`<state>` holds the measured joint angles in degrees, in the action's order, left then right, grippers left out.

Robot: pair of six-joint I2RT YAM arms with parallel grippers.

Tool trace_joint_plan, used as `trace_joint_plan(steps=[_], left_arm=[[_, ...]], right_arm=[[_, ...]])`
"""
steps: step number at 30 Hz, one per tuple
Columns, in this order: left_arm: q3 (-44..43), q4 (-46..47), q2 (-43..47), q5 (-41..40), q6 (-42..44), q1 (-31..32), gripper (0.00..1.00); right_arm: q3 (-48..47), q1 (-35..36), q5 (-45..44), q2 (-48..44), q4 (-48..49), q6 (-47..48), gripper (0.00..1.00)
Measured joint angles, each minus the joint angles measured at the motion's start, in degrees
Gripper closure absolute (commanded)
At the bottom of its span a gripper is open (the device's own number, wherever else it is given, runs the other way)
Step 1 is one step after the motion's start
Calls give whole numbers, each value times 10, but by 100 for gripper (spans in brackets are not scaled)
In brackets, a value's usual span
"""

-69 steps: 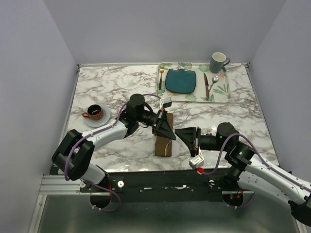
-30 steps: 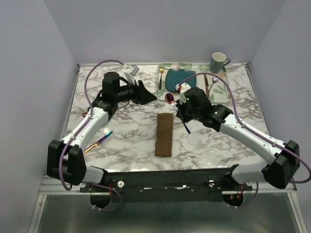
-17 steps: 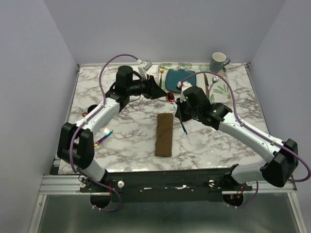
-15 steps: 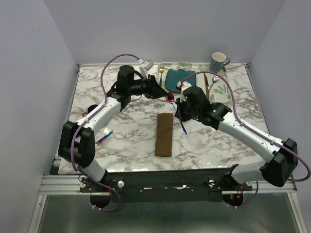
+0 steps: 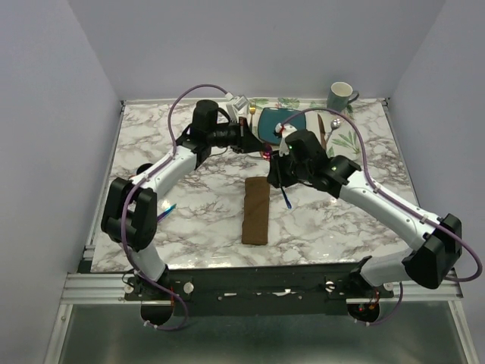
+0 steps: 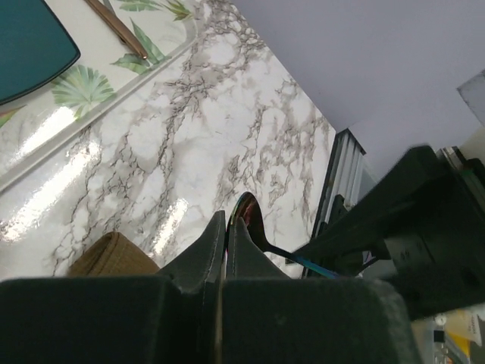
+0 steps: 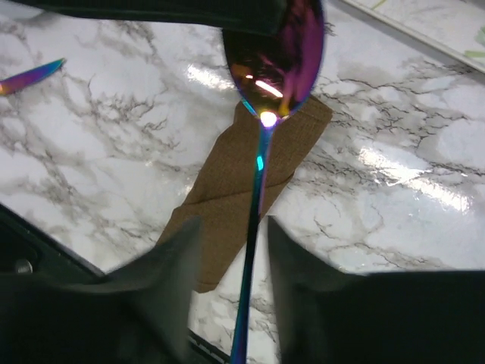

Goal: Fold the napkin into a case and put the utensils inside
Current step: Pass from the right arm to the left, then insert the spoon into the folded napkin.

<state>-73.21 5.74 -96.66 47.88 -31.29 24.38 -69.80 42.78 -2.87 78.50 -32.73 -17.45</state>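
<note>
Spoon [image 7: 258,163]: over napkin [image 5: 256,211] far end, lengthwise, bowl away.
Left gripper [image 6: 227,227]: nipped shut on bowl.
Right gripper [image 7: 233,227]: fingers parted round handle.

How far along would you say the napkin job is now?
Done: the napkin lies folded into a narrow strip. In hand: the spoon, its bowl pinched by the left gripper, its handle between the open fingers of the right gripper. Left: slip it into the napkin, then the iridescent piece lying on the table.
</note>
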Motion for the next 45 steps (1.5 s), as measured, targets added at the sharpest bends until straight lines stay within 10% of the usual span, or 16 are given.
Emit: trace_joint_plan(steps=[3, 10, 25, 45], left_arm=[[-27, -5, -28, 32, 5, -8, 100], [-65, -20, -101, 96, 54, -52, 100], [-257, -283, -253, 116, 353, -61, 100], [-302, -297, -309, 80, 397, -54, 100]], right_arm=[[-23, -17, 54, 9, -6, 13, 0], [-45, -155, 230, 24, -18, 47, 0], [-55, -261, 416, 195, -94, 103, 28], [-81, -263, 433, 238, -104, 104, 34]])
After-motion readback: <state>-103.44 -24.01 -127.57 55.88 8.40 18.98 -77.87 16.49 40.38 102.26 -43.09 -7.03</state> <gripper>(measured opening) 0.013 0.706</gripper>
